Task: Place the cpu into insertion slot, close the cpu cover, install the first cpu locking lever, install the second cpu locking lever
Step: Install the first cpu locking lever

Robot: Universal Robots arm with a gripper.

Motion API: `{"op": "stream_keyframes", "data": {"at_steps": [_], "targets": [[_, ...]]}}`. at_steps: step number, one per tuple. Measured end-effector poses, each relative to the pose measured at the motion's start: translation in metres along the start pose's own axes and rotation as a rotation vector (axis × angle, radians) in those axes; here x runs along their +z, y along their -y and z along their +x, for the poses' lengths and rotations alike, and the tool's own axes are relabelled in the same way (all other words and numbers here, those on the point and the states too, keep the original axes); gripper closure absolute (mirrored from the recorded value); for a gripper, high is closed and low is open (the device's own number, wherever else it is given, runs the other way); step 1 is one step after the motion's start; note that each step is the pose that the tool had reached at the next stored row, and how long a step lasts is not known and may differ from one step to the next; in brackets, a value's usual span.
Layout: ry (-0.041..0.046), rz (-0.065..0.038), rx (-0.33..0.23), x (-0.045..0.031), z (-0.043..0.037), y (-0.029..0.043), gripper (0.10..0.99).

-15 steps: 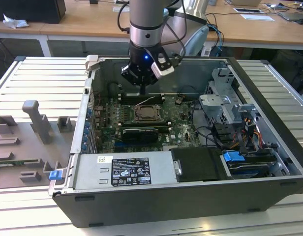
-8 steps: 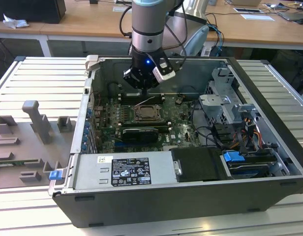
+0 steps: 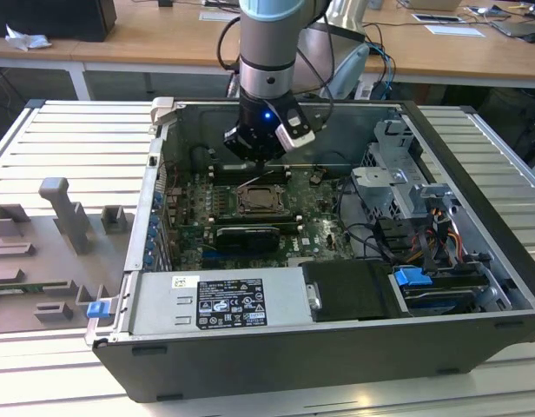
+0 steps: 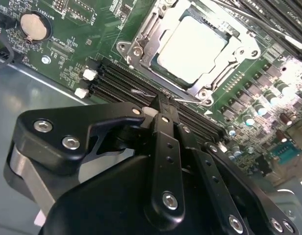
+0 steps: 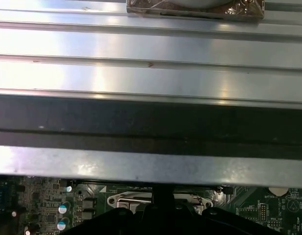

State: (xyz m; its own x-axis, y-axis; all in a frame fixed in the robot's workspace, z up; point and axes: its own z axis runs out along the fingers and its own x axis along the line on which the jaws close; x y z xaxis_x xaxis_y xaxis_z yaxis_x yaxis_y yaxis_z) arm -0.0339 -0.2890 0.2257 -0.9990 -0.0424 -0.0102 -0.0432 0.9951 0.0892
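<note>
The cpu lies flat in the insertion slot, its pale face showing through the window of the cpu cover, which is folded down over it. A thin wire lever runs along the socket edge nearest my fingers. My gripper is shut, its narrow tips together just above that lever, at the memory slots beside the socket. In the exterior view the gripper hangs inside the open case just behind the insertion slot, where a thin lever slants upward.
Long memory slots lie under my fingers. A black card sits in front of the socket. The power supply, a drive cage and cables fill the case. The case wall stands close behind. Grey fixtures rest outside.
</note>
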Motion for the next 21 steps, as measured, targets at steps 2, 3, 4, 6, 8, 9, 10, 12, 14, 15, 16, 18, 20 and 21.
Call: {"op": "stream_keyframes", "data": {"at_steps": [2, 3, 4, 6, 8, 9, 10, 12, 14, 15, 16, 18, 20, 21], "targets": [[0.0, 0.0, 0.0, 0.0023, -0.0011, -0.0004, 0.98], [0.0001, 0.0, 0.0, 0.0033, -0.0015, -0.0007, 0.98], [0.0, 0.0, 0.0, 0.0043, -0.0019, -0.001, 0.98], [-0.0001, 0.0, 0.0, 0.0065, -0.0032, -0.0016, 0.98], [0.0, 0.0, 0.0, 0.0085, -0.005, -0.0022, 0.98], [-0.0001, 0.0, 0.0, 0.0095, -0.0061, -0.0025, 0.98], [-0.0001, 0.0, -0.001, 0.0102, -0.007, -0.0027, 0.98], [0.0, 0.0, -0.001, 0.012, -0.009, -0.003, 0.98], [-0.0001, 0.0, -0.001, 0.0135, -0.0105, -0.003, 0.98], [-0.0001, 0.0, -0.001, 0.0142, -0.0111, -0.003, 0.98], [-0.0001, 0.0, -0.001, 0.0157, -0.012, -0.003, 0.98], [0.0, 0.0, -0.001, 0.0171, -0.0126, -0.003, 0.98], [-0.0001, 0.0, -0.001, 0.0184, -0.0131, -0.0029, 0.98], [-0.0001, 0.001, -0.001, 0.0189, -0.0133, -0.0028, 0.98]]}}
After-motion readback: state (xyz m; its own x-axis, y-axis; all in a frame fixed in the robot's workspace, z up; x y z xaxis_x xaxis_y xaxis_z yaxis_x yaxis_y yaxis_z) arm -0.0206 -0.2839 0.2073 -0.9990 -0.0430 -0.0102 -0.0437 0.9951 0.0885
